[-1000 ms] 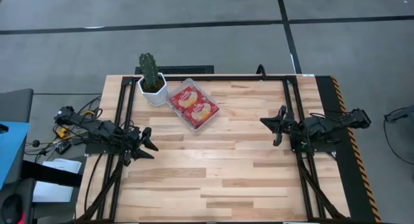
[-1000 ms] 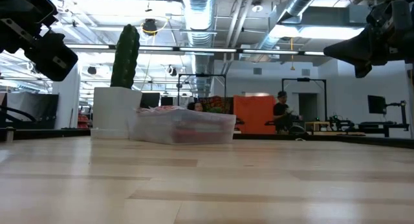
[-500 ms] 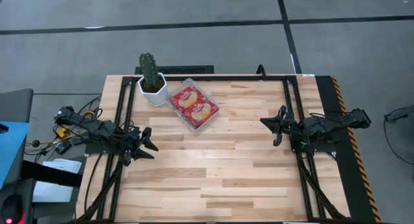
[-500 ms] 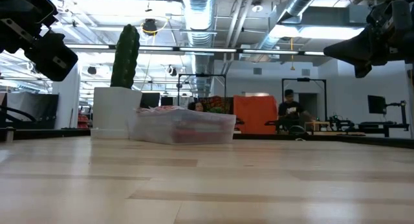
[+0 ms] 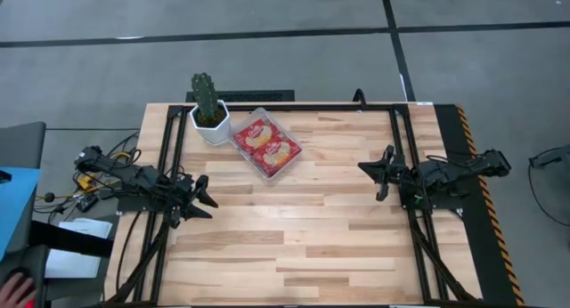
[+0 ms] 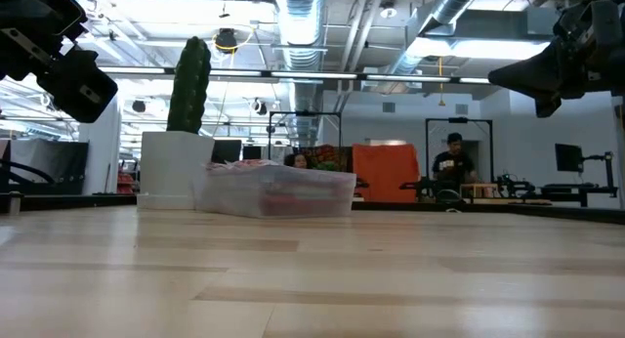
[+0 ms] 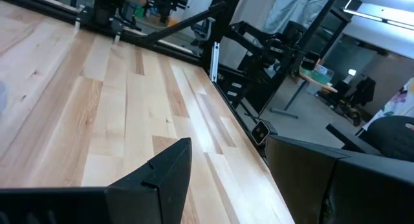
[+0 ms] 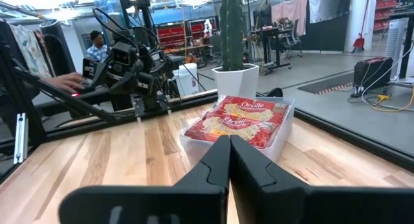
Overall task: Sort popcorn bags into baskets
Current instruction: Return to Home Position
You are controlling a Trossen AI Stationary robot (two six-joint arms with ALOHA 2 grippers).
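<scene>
Two red popcorn bags with yellow pictures lie flat, side by side, in the clear plastic basket at the table's far left-centre; they also show in the right wrist view. My left gripper hovers level by the table's left edge, open and with nothing between its fingers. My right gripper hovers level by the right edge, shut on nothing, pointing across the table toward the basket.
A cactus in a white hexagonal pot stands just left of the basket, touching or nearly so. Black frame rails run along the table's sides and far edge. Bare wood stretches between the arms. A person's hand shows off-table, bottom left.
Both arms and the bags have kept still. In the room far behind the table, a person has walked toward the right.
</scene>
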